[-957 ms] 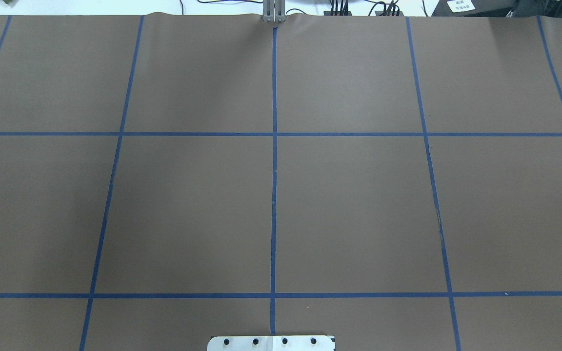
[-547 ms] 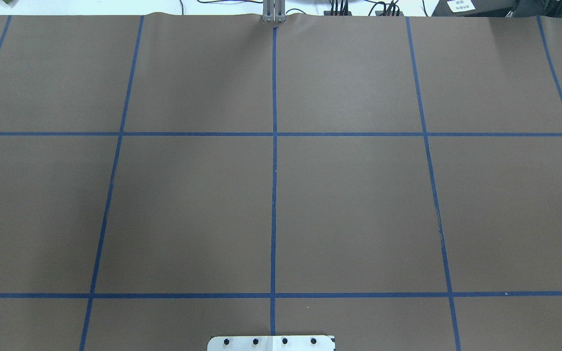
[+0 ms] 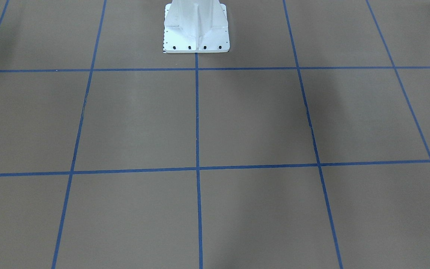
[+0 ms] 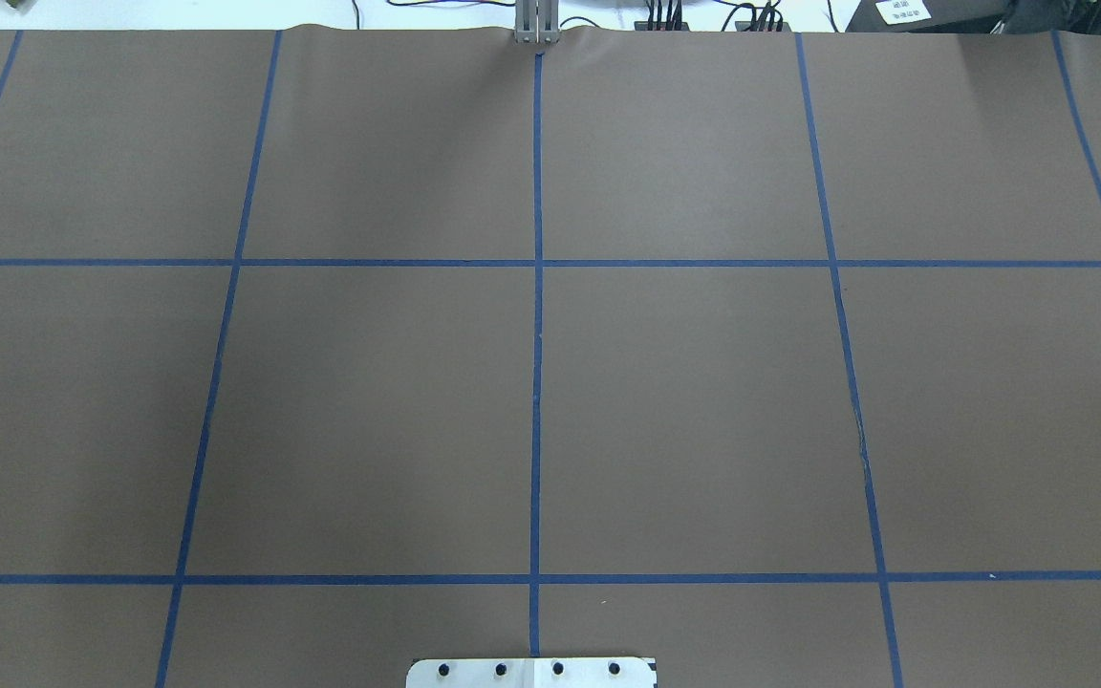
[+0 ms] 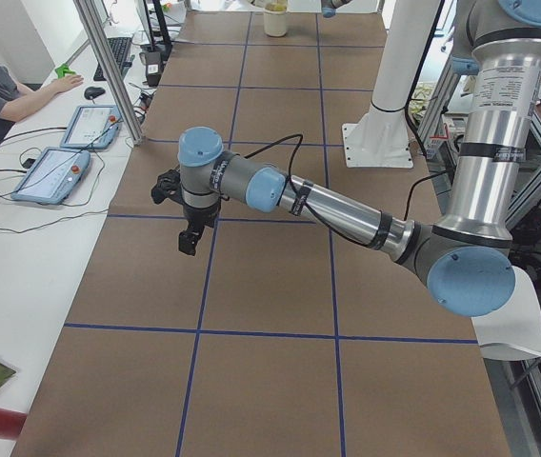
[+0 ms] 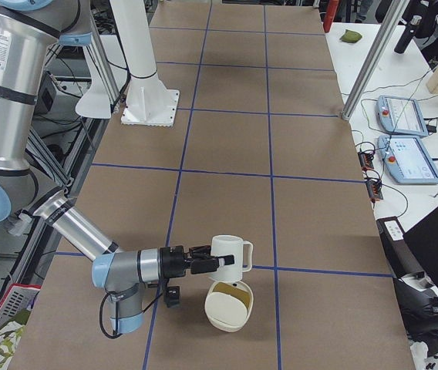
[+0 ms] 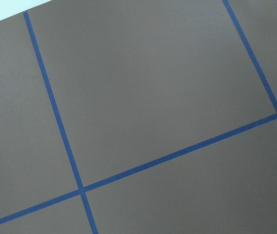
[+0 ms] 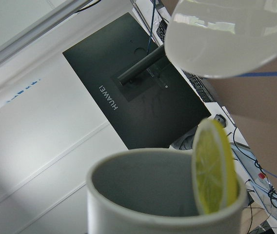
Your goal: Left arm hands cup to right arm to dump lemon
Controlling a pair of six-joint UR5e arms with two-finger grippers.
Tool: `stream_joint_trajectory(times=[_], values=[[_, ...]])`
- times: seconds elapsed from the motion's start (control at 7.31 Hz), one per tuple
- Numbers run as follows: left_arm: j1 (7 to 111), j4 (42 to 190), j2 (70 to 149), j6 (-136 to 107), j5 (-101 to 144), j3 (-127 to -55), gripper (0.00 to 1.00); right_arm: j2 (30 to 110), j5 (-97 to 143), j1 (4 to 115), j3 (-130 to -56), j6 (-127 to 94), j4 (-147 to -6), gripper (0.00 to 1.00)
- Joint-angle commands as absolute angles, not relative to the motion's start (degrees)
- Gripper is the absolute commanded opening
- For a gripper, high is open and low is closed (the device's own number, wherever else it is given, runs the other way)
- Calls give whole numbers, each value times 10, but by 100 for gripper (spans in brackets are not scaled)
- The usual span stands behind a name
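The cup [image 6: 230, 257] tips at the right pincer [image 6: 208, 263] over a bowl [image 6: 223, 316], lemon [image 8: 214, 168] at the cup's lip. The slice could clip the bowl's rim and land on the desk [image 6: 227, 139]. The pincer is clamped on the cup.

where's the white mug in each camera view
exterior right: cup low centre, by the right gripper, above a white bowl.
right wrist-mounted: cup bottom centre, lemon at its rim.
exterior left: small white vessel at the far top edge; cannot tell which.
exterior front-facing: not in it.
overhead exterior: not in it.
left wrist-mounted: not in it.
shared landmark: blue tape grid on the brown table.
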State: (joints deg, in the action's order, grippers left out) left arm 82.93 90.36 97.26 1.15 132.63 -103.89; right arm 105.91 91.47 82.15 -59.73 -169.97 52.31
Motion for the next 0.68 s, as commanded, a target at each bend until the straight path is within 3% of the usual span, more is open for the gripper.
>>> stream_joint_trajectory(times=[0.0, 0.55], values=[[830, 904, 972, 11, 1326, -1039, 100, 1057, 911, 826, -592, -1709, 528, 24], [830, 904, 969, 12, 1326, -1039, 100, 1057, 911, 826, -599, -1626, 526, 26]])
